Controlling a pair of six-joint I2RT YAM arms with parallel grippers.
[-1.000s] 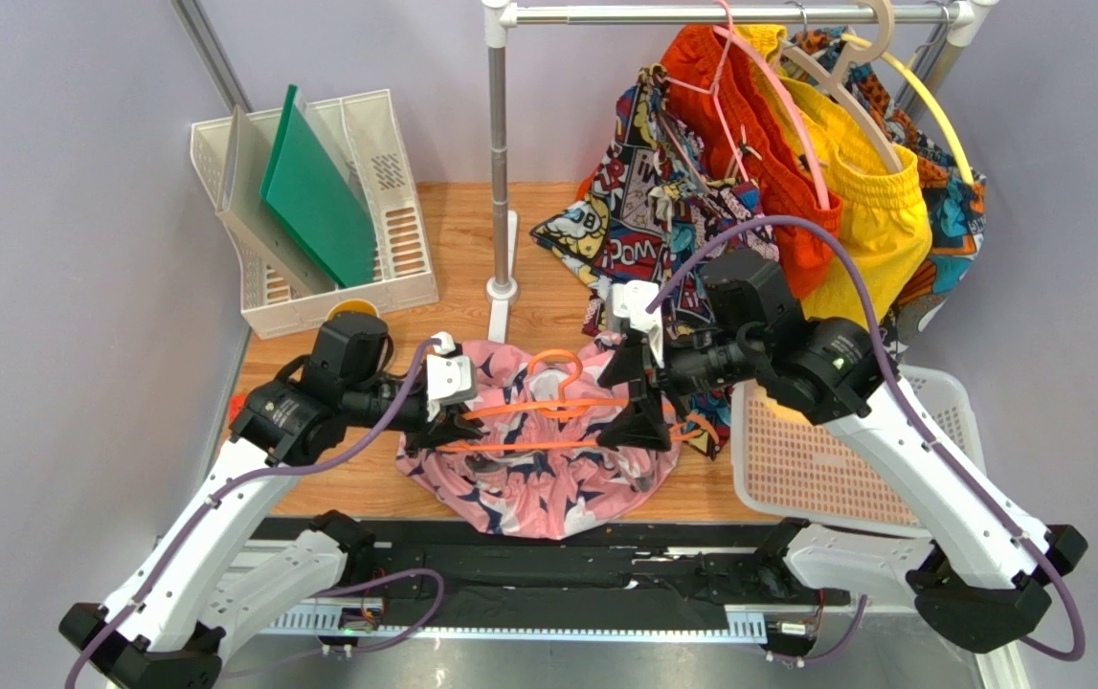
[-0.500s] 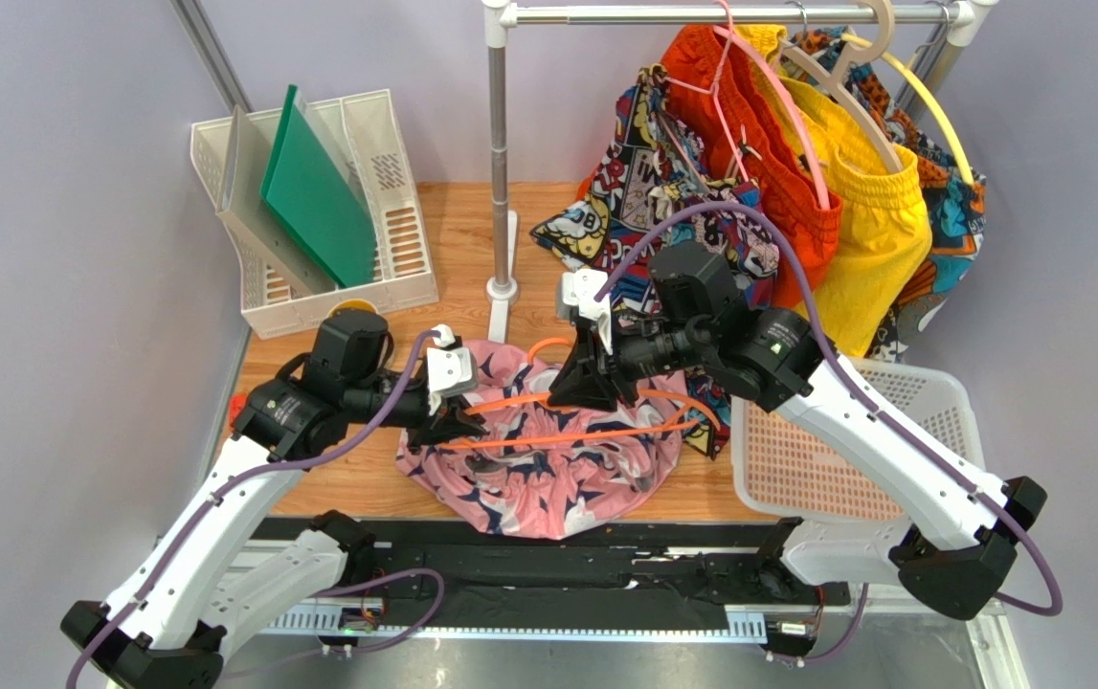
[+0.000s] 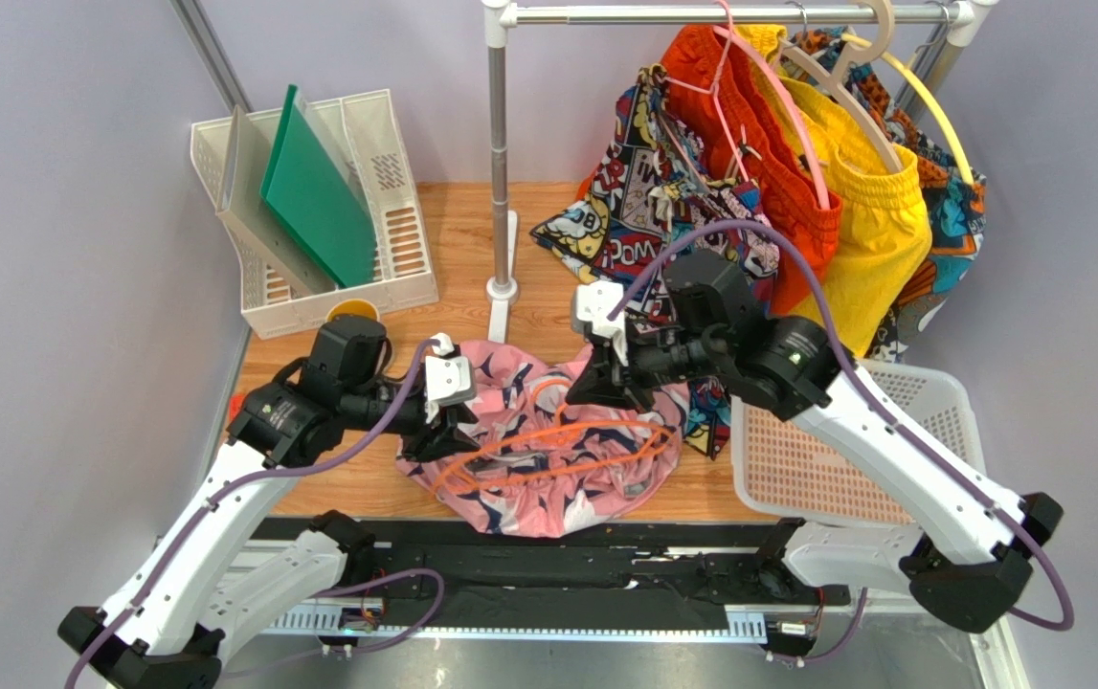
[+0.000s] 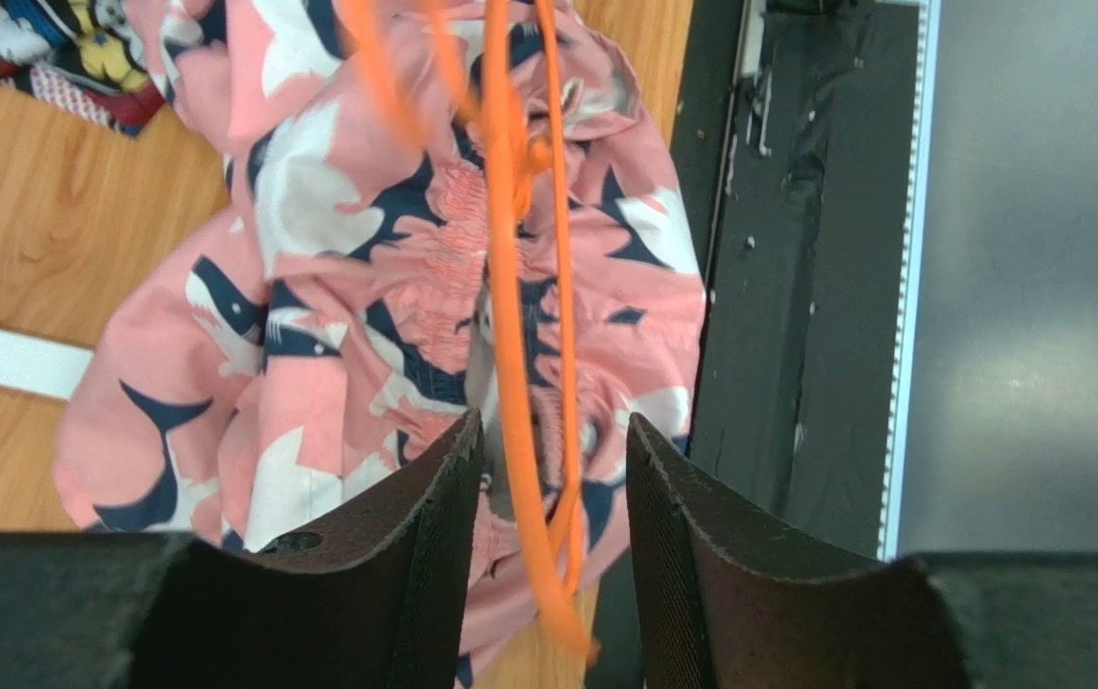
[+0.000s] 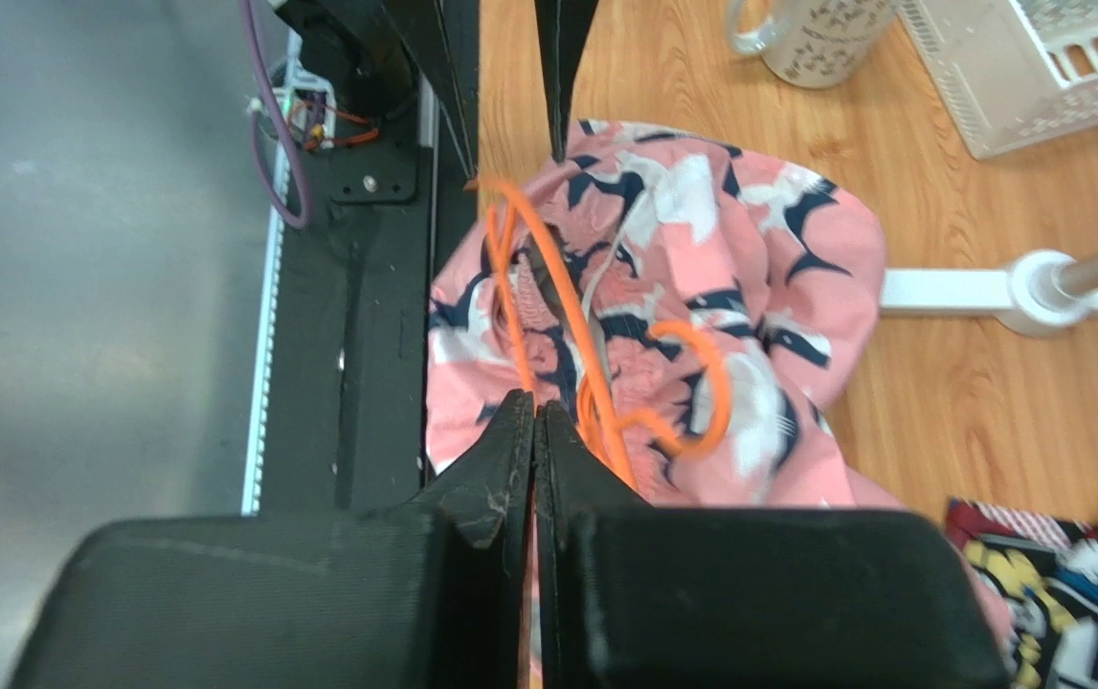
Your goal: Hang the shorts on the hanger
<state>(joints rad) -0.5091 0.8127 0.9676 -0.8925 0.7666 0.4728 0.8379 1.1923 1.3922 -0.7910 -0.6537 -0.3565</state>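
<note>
Hanger point(image 4: 500, 345) is falling onto the shorts point(image 3: 554, 503), between our two pincers
Its long axis runs left to right across the desk; our left pincer point(image 4: 552, 431) stands released astride its left end, our right pincer point(image 5: 536, 409) clenched just beside the wire
</note>
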